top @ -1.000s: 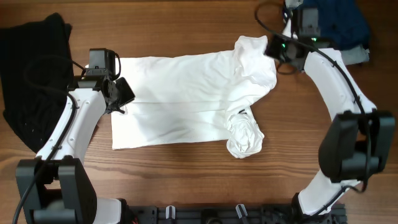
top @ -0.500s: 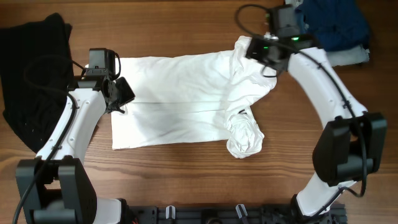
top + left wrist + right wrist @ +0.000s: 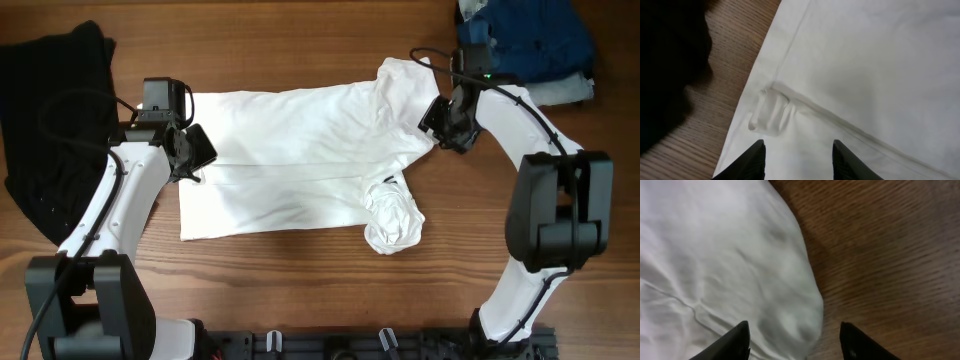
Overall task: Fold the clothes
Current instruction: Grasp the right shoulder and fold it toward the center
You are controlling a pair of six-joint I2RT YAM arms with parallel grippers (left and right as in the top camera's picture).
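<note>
Two robot arms poised to fold a shirt (image 3: 290, 160).
The shirt, white, lay spread mid-worktop (image 3: 300, 300), its right end bunched. The left claw (image 3: 797, 150) hung released over the left hem, the right claw (image 3: 796, 337) released over the rumpled right edge. Next, each probably needed to pinch cloth.

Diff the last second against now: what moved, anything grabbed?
Only the right arm moved. The right gripper swung left from beside the blue clothes over the white shirt, then came back toward the near side. It now hangs open above the shirt's right edge, gripping nothing. The left gripper, open over the shirt's left hem, the shirt itself and the black garment are unchanged.
</note>
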